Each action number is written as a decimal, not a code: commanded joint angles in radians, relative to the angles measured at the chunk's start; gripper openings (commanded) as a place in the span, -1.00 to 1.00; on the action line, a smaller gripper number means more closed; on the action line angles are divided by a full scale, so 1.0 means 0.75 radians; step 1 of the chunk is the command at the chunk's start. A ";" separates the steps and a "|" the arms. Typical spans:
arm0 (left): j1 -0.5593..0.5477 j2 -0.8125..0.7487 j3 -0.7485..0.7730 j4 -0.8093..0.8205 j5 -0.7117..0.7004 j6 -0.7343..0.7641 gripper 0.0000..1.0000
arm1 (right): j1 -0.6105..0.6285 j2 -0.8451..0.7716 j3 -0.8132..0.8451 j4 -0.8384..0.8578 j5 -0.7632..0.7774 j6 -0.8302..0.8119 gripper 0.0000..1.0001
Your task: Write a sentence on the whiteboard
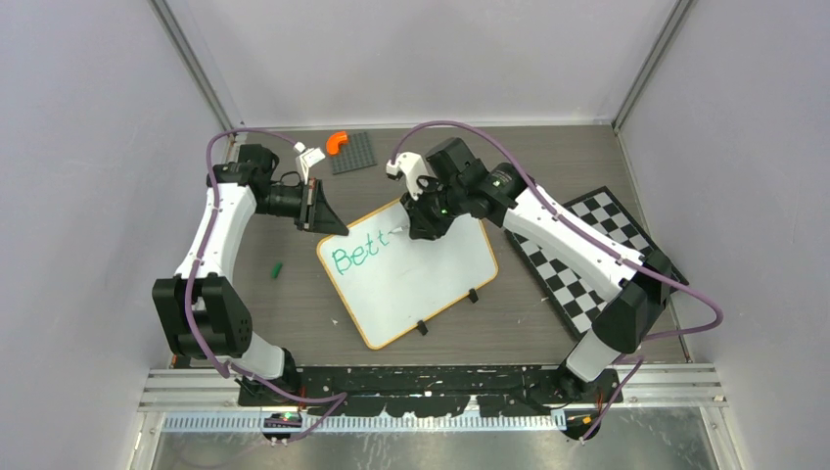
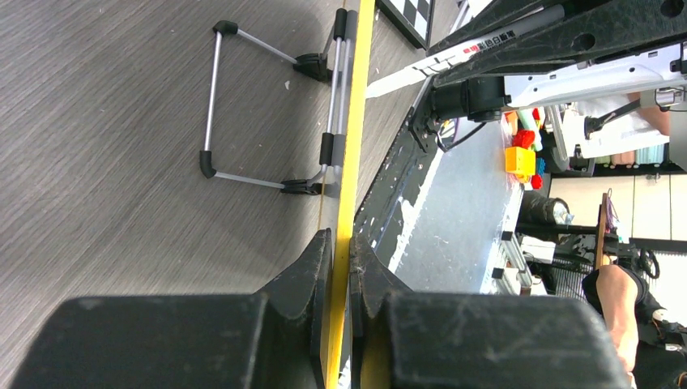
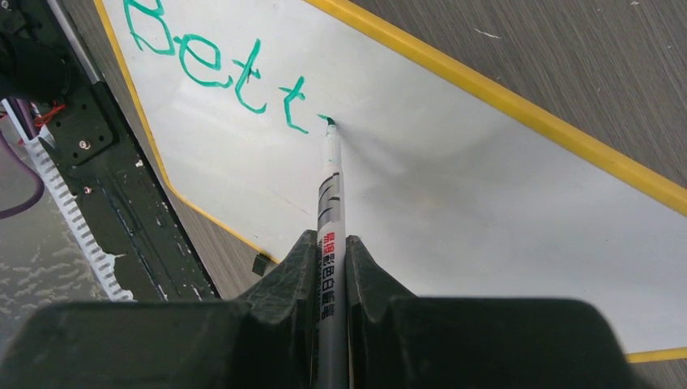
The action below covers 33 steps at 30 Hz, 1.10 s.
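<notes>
The bench (image 1: 284, 313) is grey wood-grain, and the whiteboard (image 1: 431, 284) lies in the middle of it, turned at an angle so that one corner points toward the far left. It has a yellow-orange rim, and small black clip feet show along its near edge. To its right a black-and-white checkerboard (image 1: 577, 264) lies on the bench, partly hidden under my right arm.

My left end effector (image 2: 340, 243) is at the far-left corner of the whiteboard, its two fingers closed tight on the rim, one on each face of the board. My right end effector (image 3: 330, 239) hangs over the far part of the board, its fingers clamped around the barrel of a marker (image 3: 330, 186) that sticks out ahead of them and slants down to the surface.

A grey studded plate (image 1: 352, 152) sits near the far edge of the bench, between my two wrists.

The sentence (image 3: 219, 73) so far reads "Bett" in green, in the far-left part of the white surface, just beside my left end effector. The marker's green tip touches the board just to the right of the second "t", at the end of a short stroke.

An orange curved piece (image 1: 337, 142) rests on the plate's far-left corner. A small green piece (image 1: 277, 267) lies on the bench left of the whiteboard, apart from it.
</notes>
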 commanded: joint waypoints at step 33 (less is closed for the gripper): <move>-0.008 -0.002 0.015 -0.017 -0.048 -0.022 -1.00 | -0.002 0.033 0.096 0.037 -0.012 0.020 -0.99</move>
